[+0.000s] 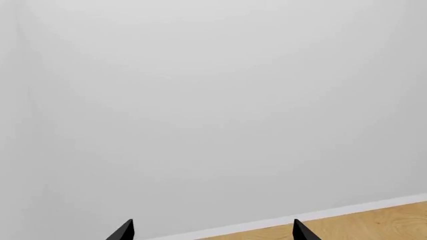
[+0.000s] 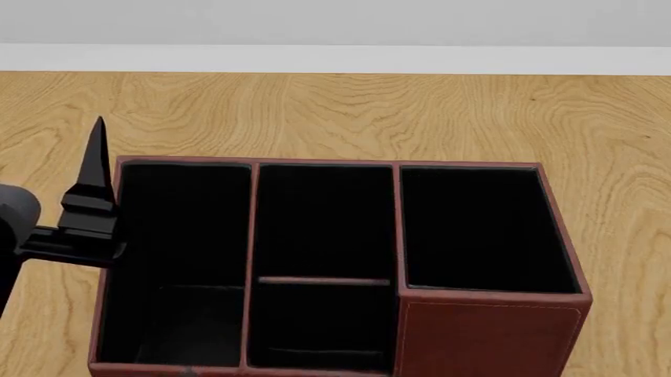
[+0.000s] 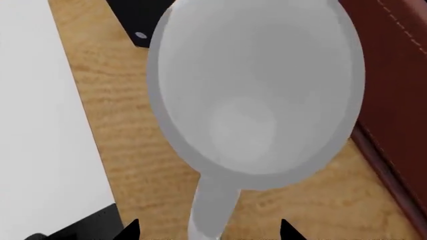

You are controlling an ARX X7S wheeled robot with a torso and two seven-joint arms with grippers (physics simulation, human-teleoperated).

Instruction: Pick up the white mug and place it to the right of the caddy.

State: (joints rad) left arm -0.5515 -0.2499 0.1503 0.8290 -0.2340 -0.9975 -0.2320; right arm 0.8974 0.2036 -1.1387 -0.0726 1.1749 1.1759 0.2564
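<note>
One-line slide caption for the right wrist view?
Right tool open above the white mug, handle between its tips, caddy wall alongside.

The left gripper (image 2: pixel 97 157) is matte black, with a slim finger tapering to a sharp point above a stepped, blocky base. Behind it sits a rounded dark grey arm link (image 2: pixel 16 216). In both wrist views only black, wedge-shaped fingertips (image 3: pixel 130 231) show

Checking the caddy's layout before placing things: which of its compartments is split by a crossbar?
The middle compartment of the caddy: a reddish-brown divider crosses it, splitting it front and back. The left compartment and the taller right one are undivided.
</note>
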